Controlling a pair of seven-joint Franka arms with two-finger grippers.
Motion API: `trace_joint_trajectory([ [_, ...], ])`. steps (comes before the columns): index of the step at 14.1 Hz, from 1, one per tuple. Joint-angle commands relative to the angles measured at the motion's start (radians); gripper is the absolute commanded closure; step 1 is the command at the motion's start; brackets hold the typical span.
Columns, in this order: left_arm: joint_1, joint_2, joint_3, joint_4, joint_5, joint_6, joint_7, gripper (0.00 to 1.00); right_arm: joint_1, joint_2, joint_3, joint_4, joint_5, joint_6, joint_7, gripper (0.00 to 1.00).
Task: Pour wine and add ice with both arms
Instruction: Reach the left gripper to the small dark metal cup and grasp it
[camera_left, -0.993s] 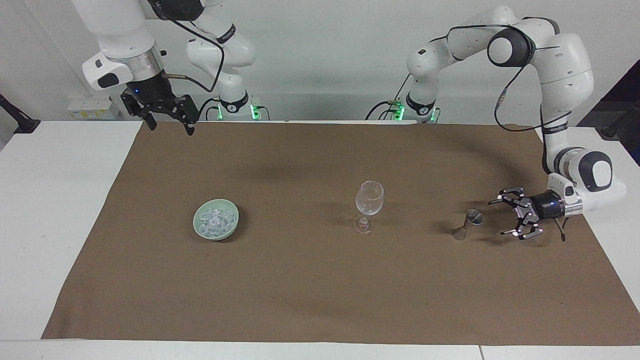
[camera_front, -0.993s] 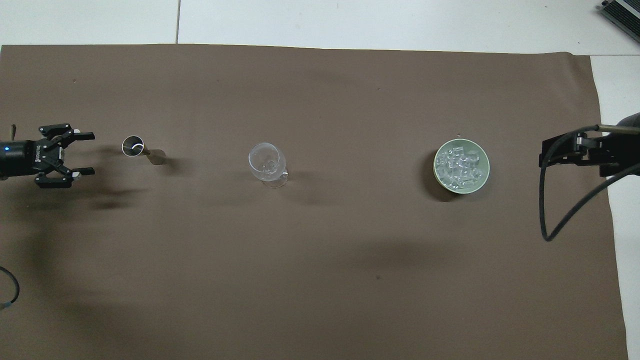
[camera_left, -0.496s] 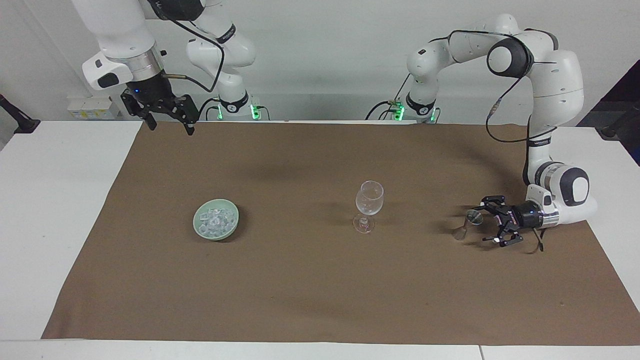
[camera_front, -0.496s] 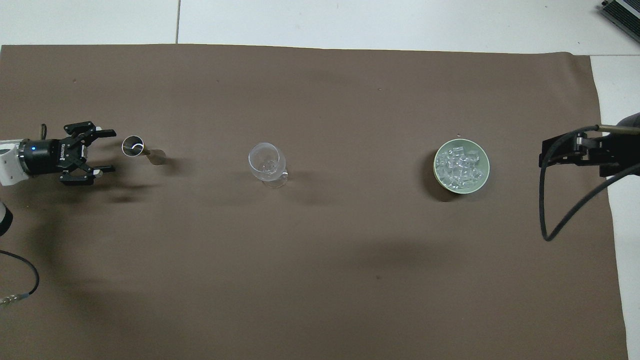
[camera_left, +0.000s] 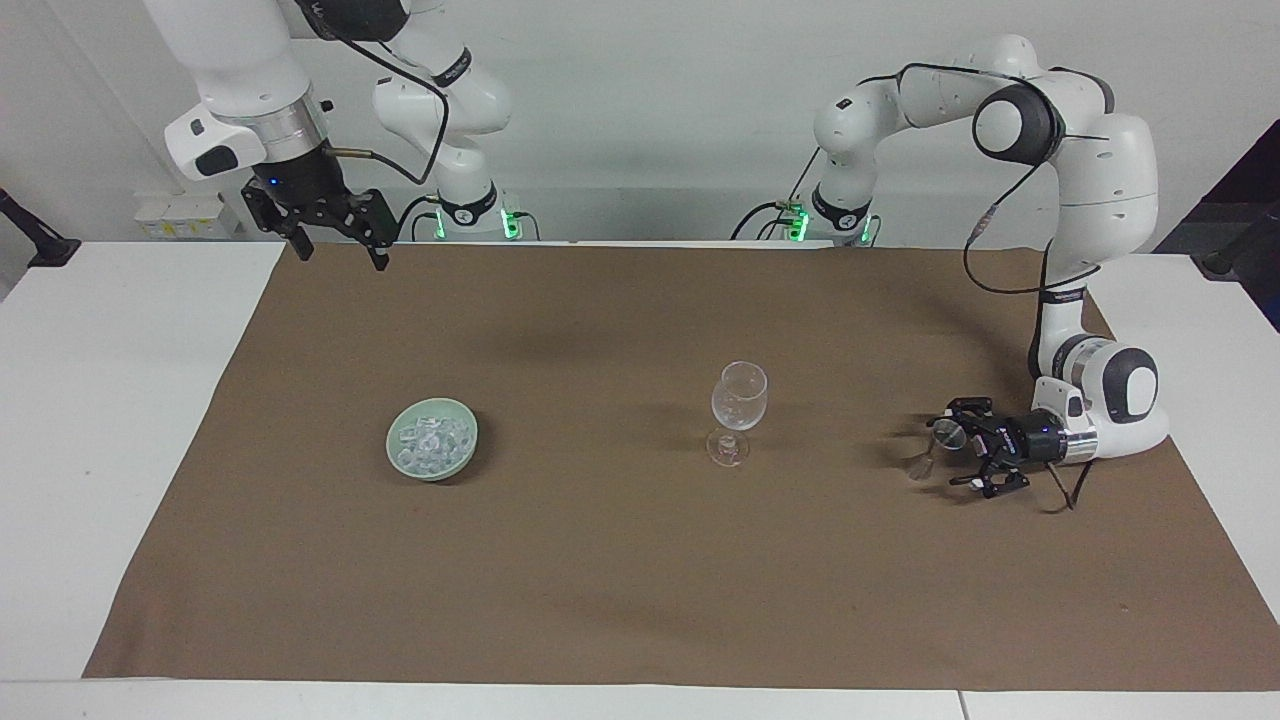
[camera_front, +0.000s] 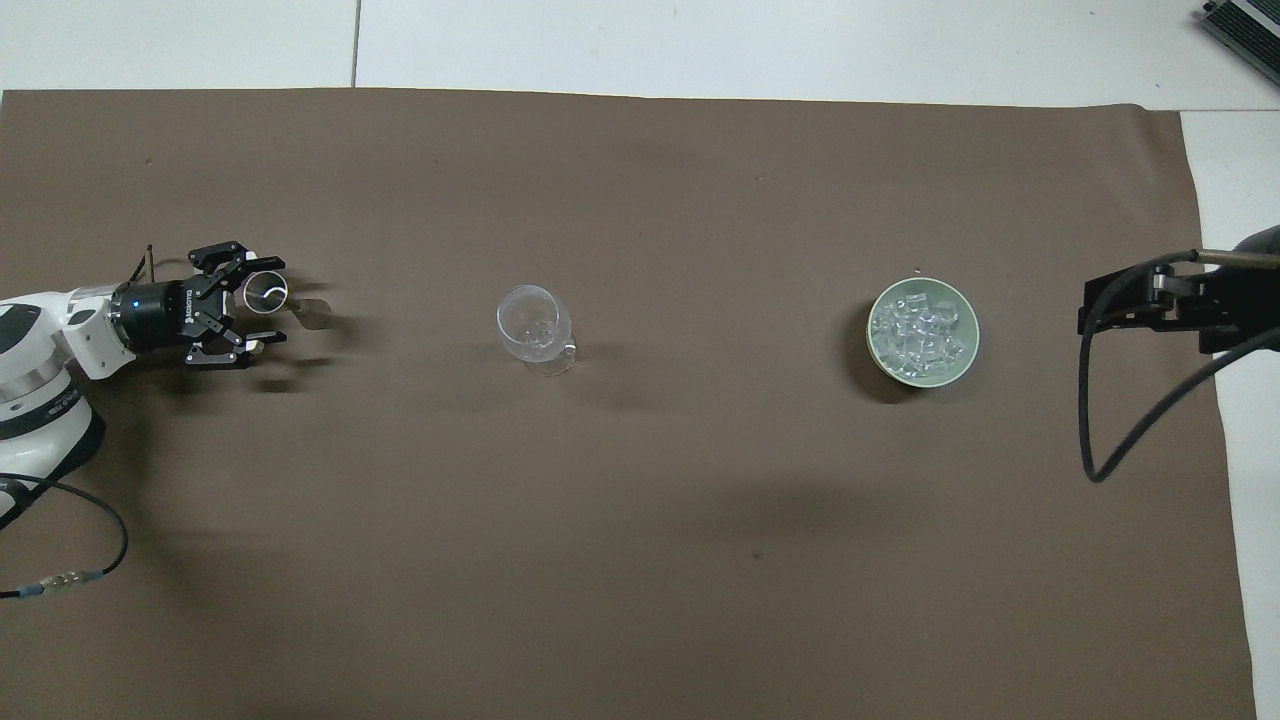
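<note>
Now the jigger (camera_left: 931, 450) is flanked by the left gripper (camera_left: 962, 455), its jaws released; they should be centred on the waist before clenching. Ice (camera_left: 432, 442) sits in the bowl (camera_left: 399, 457). The right gripper (camera_left: 335, 245), also released, waits over the cloth's edge.

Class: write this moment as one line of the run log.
left gripper: open, at metal jigger | right gripper: open, waiting raised | wine glass: upright | ice: in green bowl

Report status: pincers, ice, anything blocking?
Left pincer open around jigger. Right pincer open, raised, waiting. Ice in bowl. Nothing blocking.
</note>
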Motion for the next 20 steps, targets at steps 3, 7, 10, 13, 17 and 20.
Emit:
trace_joint_trajectory([
  [3,-0.023,0.01,0.004,0.003,-0.018,-0.012,0.022,0.03,-0.008,-0.005,-0.002,0.0,0.017,-0.007,-0.019,0.0],
  [7,-0.031,0.01,0.004,0.001,-0.021,-0.011,0.023,0.18,-0.008,-0.003,-0.002,0.0,0.017,-0.007,-0.019,0.0],
  [10,-0.029,0.013,0.005,0.001,-0.019,-0.011,0.032,0.23,-0.008,-0.003,-0.002,0.0,0.017,-0.007,-0.021,0.0],
  [13,-0.028,0.015,0.005,-0.003,-0.021,-0.011,0.036,0.23,-0.008,-0.003,-0.002,0.0,0.017,-0.007,-0.019,0.0],
  [17,-0.023,0.016,0.005,-0.005,-0.021,-0.011,0.057,0.24,-0.008,-0.003,-0.002,0.0,0.017,-0.007,-0.019,0.0],
  [20,-0.015,0.018,0.005,-0.005,-0.021,-0.012,0.059,0.25,-0.008,-0.003,-0.002,0.0,0.017,-0.007,-0.019,0.0],
])
